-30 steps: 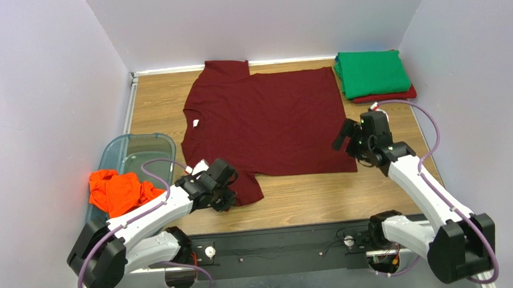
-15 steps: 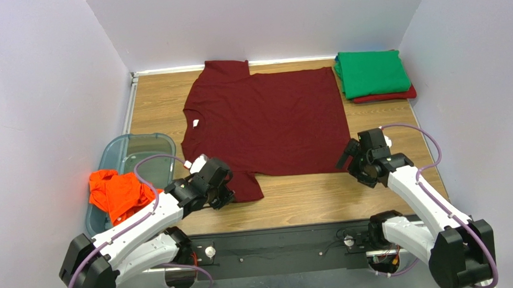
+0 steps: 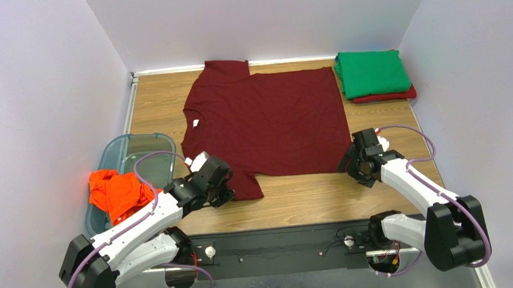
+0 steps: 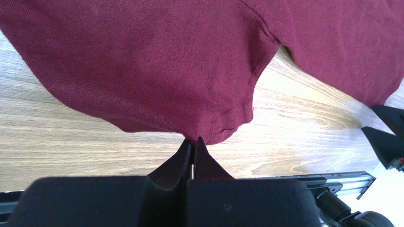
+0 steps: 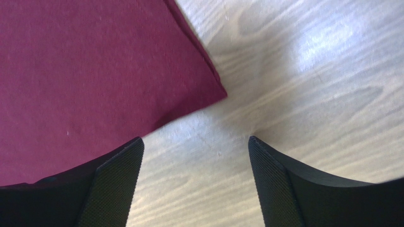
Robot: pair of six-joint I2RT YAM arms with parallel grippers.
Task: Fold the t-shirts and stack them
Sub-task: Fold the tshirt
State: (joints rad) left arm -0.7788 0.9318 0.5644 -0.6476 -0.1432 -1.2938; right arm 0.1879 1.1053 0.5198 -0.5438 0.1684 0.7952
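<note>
A dark maroon t-shirt (image 3: pixel 271 122) lies spread flat on the wooden table, its white neck label (image 3: pixel 195 123) at the left. My left gripper (image 3: pixel 223 192) is shut on the edge of the shirt's near sleeve (image 4: pixel 189 85), pinching the hem at its fingertips (image 4: pixel 194 140). My right gripper (image 3: pixel 350 166) is open, low over the table at the shirt's near right hem corner (image 5: pixel 215 92); its left finger (image 5: pixel 121 179) overlaps the cloth edge. A folded green shirt (image 3: pixel 371 72) lies on a folded red one (image 3: pixel 388 97) at the back right. An orange shirt (image 3: pixel 117 192) hangs over a bin.
A clear bluish plastic bin (image 3: pixel 138 155) stands at the left edge of the table. White walls close in the left, back and right sides. Bare wood (image 3: pixel 310 198) runs between the shirt and the black rail at the near edge.
My right gripper has come down and nearer, from over the shirt's right edge to its near right corner. My left gripper has shifted slightly on the near sleeve.
</note>
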